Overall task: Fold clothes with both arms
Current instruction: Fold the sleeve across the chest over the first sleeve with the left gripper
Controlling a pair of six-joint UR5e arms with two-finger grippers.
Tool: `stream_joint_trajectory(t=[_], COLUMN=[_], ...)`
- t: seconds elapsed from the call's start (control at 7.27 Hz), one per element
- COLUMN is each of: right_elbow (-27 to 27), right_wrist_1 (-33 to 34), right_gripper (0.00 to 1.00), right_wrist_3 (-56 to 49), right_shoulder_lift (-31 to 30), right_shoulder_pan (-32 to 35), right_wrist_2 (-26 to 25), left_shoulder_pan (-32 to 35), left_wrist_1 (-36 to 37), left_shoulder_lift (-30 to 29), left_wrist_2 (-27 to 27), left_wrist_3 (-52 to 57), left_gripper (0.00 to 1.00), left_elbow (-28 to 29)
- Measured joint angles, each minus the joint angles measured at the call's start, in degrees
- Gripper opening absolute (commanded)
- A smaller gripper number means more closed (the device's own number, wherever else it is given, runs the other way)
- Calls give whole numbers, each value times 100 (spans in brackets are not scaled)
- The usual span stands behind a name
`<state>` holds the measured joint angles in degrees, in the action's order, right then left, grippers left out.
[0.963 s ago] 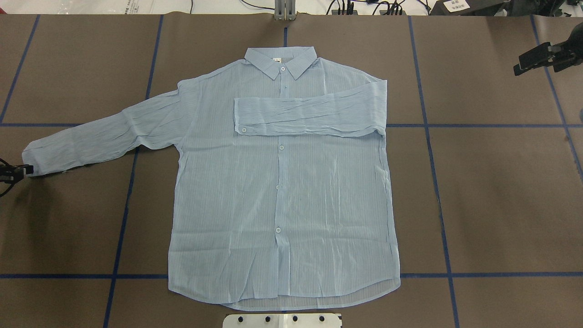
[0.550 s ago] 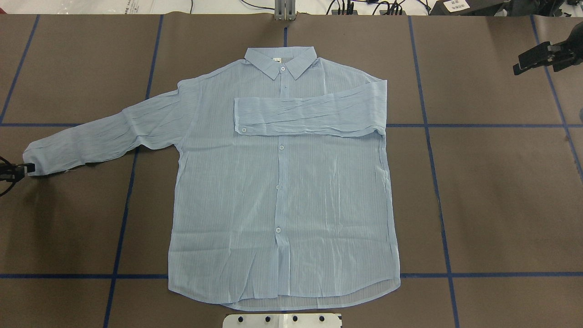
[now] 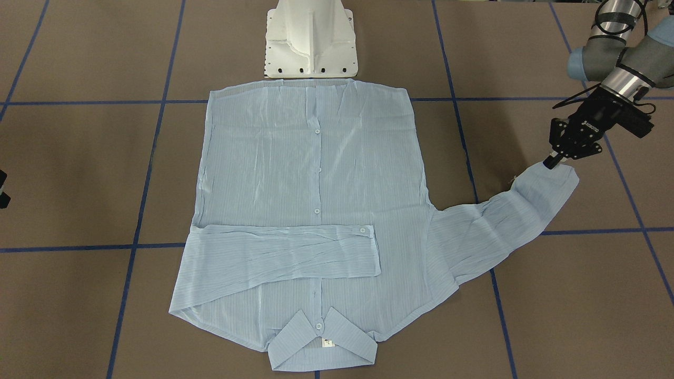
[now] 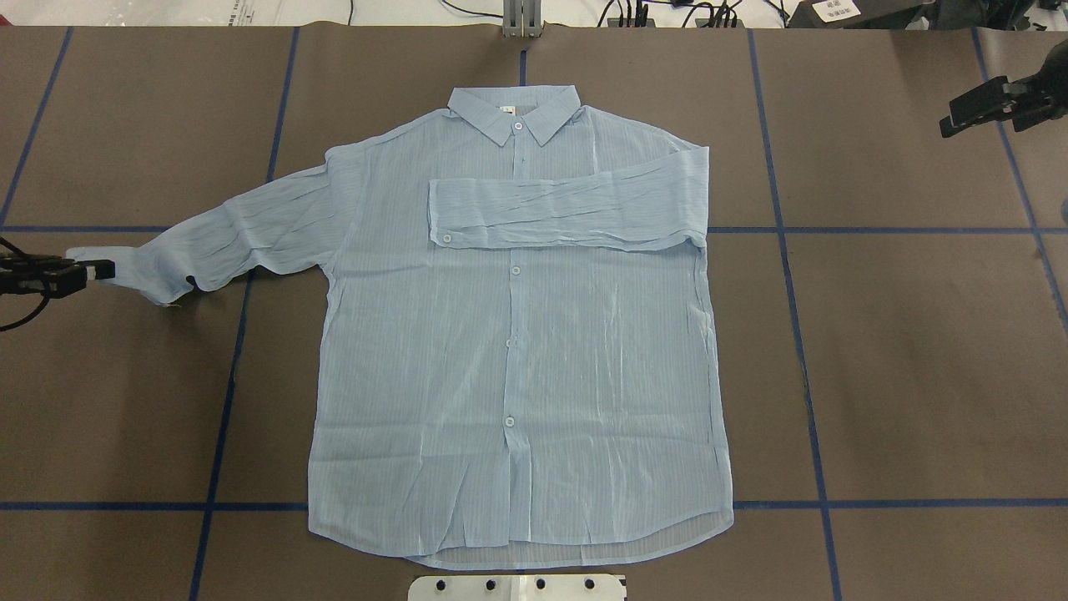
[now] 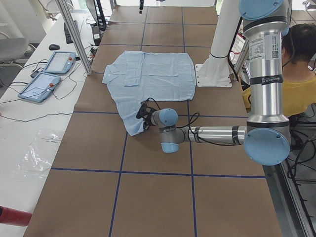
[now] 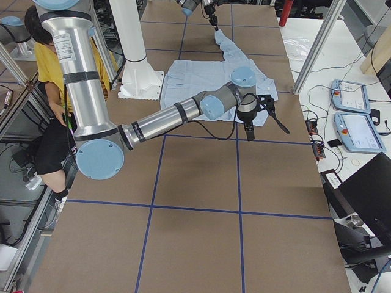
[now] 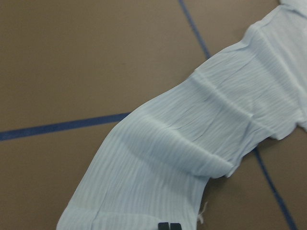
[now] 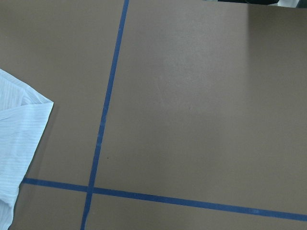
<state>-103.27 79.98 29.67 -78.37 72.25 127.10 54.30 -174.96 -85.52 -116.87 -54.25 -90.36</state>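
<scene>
The light-blue shirt (image 4: 517, 376) lies flat and face up on the brown table, its collar (image 4: 513, 113) on the far side. One sleeve (image 4: 567, 213) is folded across the chest. The other sleeve (image 4: 242, 234) stretches out to the robot's left. My left gripper (image 4: 93, 269) is shut on this sleeve's cuff and holds it a little above the table; it also shows in the front view (image 3: 553, 160) and the left wrist view (image 7: 169, 226). My right gripper (image 4: 951, 125) hangs empty and open beyond the shirt's right side, well apart from it.
The white pedestal base (image 3: 310, 42) stands right at the shirt's hem. Blue tape lines (image 4: 801, 334) cross the table. Two tablets (image 5: 49, 74) and cables lie along the table's far edge. An operator in yellow (image 5: 296, 94) sits behind the robot.
My left gripper has moved toward the far side and slightly inward with the cuff in it. The sleeve end has lifted and now sags behind the cuff. The right arm has barely moved.
</scene>
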Motion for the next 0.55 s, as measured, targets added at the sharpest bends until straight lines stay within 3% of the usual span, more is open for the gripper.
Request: stream_joint_trajectory(t=[0.14, 0.55], right_elbow=[0, -7], right_wrist_1=[0, 7], right_gripper=[100, 100], right_wrist_3=[4, 52], right_shoulder_lift=[6, 41], right_shoulder_pan=[0, 0], right_wrist_2=[0, -6], left_shoulder_pan=[22, -126], left_wrist_1=[334, 2550], left_shoulder_lift=[-505, -2853], left_wrist_2=[-130, -322], left_wrist_3=[-374, -1305], left_gripper=[0, 0], left_elbow=[-213, -308])
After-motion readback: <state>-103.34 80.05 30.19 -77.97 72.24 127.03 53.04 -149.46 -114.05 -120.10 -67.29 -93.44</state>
